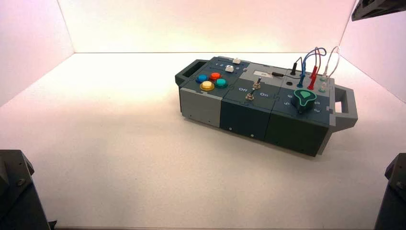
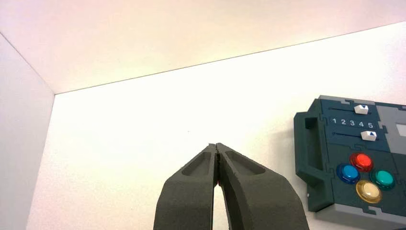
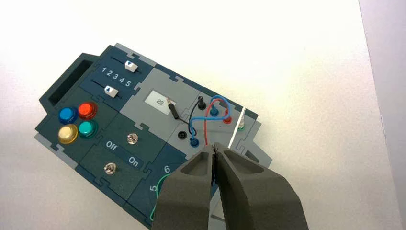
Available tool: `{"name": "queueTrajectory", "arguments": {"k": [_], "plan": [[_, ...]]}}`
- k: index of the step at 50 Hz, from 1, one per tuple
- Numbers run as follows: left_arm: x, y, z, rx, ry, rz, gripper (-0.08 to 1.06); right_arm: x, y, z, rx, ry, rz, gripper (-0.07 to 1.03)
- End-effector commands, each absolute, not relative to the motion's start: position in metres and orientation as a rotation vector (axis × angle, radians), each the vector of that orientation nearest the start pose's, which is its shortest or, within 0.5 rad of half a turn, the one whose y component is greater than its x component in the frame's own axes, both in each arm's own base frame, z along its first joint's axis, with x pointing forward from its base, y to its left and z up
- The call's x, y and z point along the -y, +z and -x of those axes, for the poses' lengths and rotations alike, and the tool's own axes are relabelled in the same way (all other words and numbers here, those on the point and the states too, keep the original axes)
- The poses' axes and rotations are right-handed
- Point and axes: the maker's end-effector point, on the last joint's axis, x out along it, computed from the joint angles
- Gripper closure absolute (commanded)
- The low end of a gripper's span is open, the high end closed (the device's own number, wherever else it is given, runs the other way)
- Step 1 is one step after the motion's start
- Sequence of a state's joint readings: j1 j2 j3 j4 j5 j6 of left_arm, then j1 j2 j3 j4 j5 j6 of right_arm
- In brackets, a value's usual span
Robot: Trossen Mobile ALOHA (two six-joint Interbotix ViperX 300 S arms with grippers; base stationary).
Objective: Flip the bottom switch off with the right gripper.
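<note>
Right gripper (image 3: pixel 214 145) waiting above box (image 3: pixel 152 115), tips together, empty; next move needing reach toward bottom switch (image 3: pixel 110 168).

The left gripper (image 2: pixel 216 145) has two dark grey, matte fingers (image 2: pixel 189 194), broad at the base and tapering to narrow tips. Each finger carries a smooth, scooped recess with a curved lower edge on its upper face. The right gripper (image 3: pixel 214 145) is of the same pattern: dark grey, matte, two tapered fingers, matching recesses.

In the high view, the black, angular left arm housing (image 1: pixel 24 206) has flat faces, bevelled corners and one round, dark screw head (image 1: pixel 20 182). The black right arm housing (image 1: pixel 393 206) shows similar bevels. A black part with dark openings (image 1: pixel 376 8) occupies the upper right corner.
</note>
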State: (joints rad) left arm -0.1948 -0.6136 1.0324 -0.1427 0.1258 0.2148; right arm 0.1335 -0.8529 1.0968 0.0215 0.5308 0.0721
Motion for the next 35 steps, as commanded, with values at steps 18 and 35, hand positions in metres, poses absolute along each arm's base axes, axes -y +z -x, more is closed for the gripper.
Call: {"name": "queueTrajectory", "arguments": {"k": [18, 35], "plan": [[0.063, 0.205, -0.304, -0.508, -0.227, -0.120, 1.01, -0.035, 0.188, -0.236, -0.745, 0.109, -0.048, 0.98], [0.124, 0.182, -0.332, -0.639, -0.373, -0.149, 1.01, -0.036, 0.181, -0.240, -0.780, 0.108, -0.047, 0.99]]}}
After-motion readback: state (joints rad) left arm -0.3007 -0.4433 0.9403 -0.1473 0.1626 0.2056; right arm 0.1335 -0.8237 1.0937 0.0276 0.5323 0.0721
